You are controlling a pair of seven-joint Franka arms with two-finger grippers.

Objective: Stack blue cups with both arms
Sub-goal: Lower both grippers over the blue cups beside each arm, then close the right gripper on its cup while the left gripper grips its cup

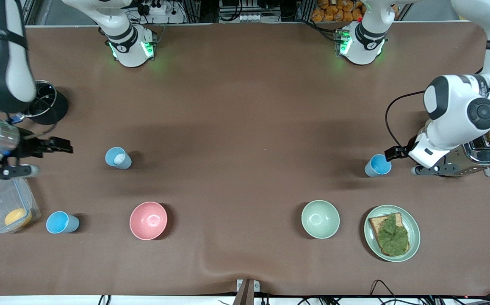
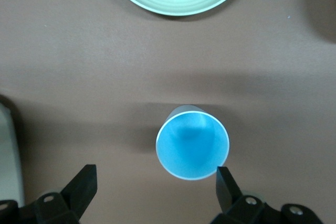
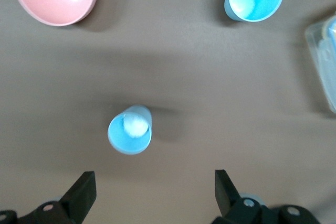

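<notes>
Left wrist view first: we see the left gripper spread wide and holding nothing, with a blue cup standing upright on the brown table just ahead of its fingertips. From the front view we place that gripper well above the table near the left arm's edge, right beside the same cup. A toaster sits under the arm at that edge. Nearer the front edge lie a green plate carrying toast with a leaf, and beside it a green bowl.

In the right wrist view we find the right gripper equally wide open and empty, apart from a second cup that holds a pale ball. In the front view this gripper hangs near the right arm's edge, and that cup stands well apart from it toward the table's middle. A third cup stands near the front corner at that end, between a clear lidded box and a pink bowl.
</notes>
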